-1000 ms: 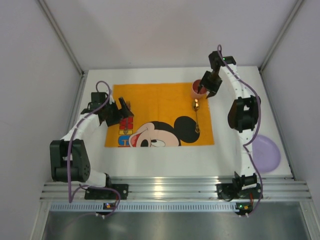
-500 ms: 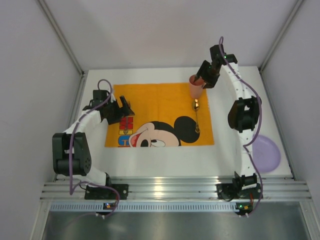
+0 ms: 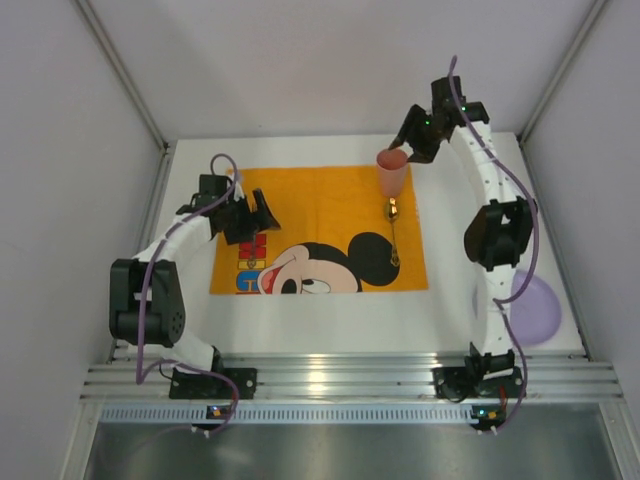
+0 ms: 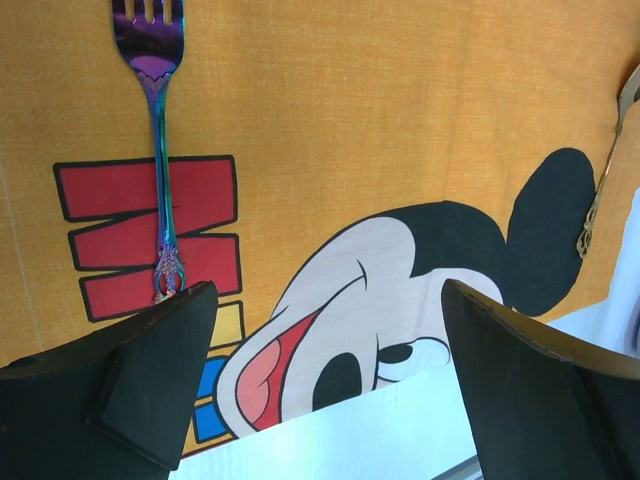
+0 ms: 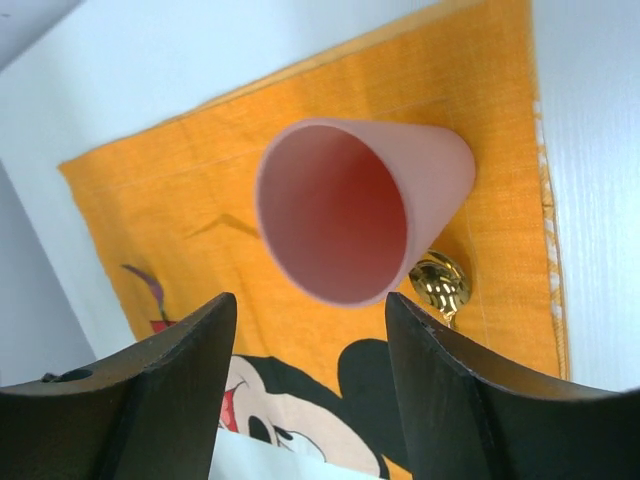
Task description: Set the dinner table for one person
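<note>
The wide white matte rectangular counter [image 3: 330, 320] spreads out from the arm bases, carrying an orange Mickey Mouse cloth placemat [image 3: 320, 200]. A pink tapered cup [image 3: 392, 172] stands upright on the placemat's far right corner, just beyond a gold metal spoon [image 3: 394, 228]. The right tool [image 3: 410, 145] hangs near the cup, fingers parted, gripping nothing. The left tool [image 3: 262, 213], spread wide and empty, hovers over the mat's left side by an iridescent metal fork [image 4: 160, 150]. A round lilac plate [image 3: 540, 305] lies on the counter's near right
</note>
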